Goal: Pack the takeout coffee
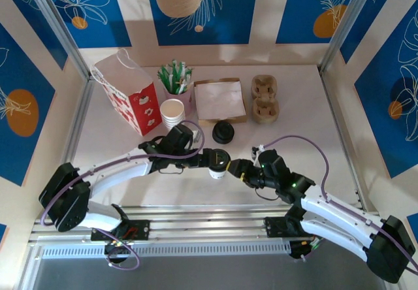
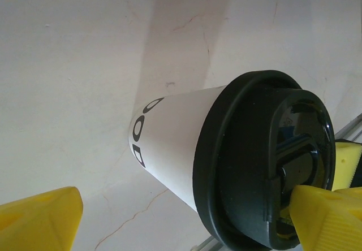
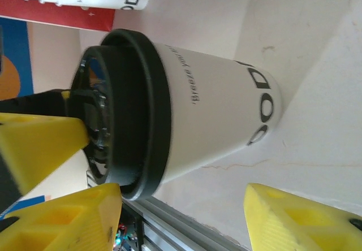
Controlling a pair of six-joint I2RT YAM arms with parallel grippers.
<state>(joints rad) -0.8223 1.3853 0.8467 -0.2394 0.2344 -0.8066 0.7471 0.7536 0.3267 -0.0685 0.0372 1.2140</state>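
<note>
Black-lidded takeout coffee (image 1: 218,164) stands near the front of the table (image 1: 307,133), left jaws and right jaws released around it.

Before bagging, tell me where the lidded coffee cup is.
Top view: lidded coffee cup stands front-centre, between the left hand and right hand, just nearer than the spare black lid.

Had left arm (image 1: 117,166) stretched in from lower left, forearm slanting up-right, wrist bent toward centre. Had left gripper (image 1: 210,159) spread wide, left fingers (image 2: 39,220) far apart. Had right arm (image 1: 333,215) angled in from lower right, pointing left. Had right gripper (image 1: 238,169) parted too, right fingers (image 3: 300,220) well apart. Had grippers facing, near each other.
</note>
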